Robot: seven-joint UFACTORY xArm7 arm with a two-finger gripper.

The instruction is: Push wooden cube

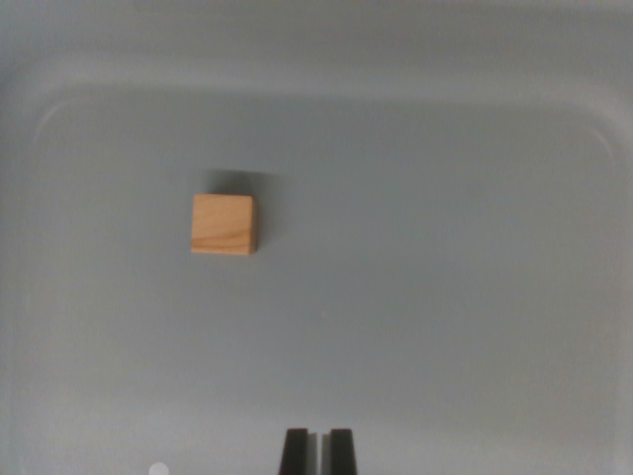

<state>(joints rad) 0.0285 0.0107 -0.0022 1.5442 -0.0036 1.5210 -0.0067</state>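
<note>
the biggest thing is the grey surface (445, 297). it fills the whole frame. a faint raised line with round corners runs near the top, the left and the right, like the edge of a shallow tray. it is soft and blurry, so it is hard to say just what it is. its bottom part is cut off by the frame.

next comes one wooden cube (223, 225). there is only one. it sits flat on the surface in the upper left part of the frame, a little left of the middle. we see its light brown top and a thin strip of its right side. a dark shadow lies just above it. its other sides are hidden.

the smallest thing is the hand (317, 450), at the bottom middle of the frame. only two dark finger tips show; the rest is cut off. the tips are spread open with a pale gap between them, and they pinch nothing. the hand is well apart from the cube, lower down and to the right of it.

a tiny white spot sits at the bottom left edge. it is too small to tell what it is.
</note>
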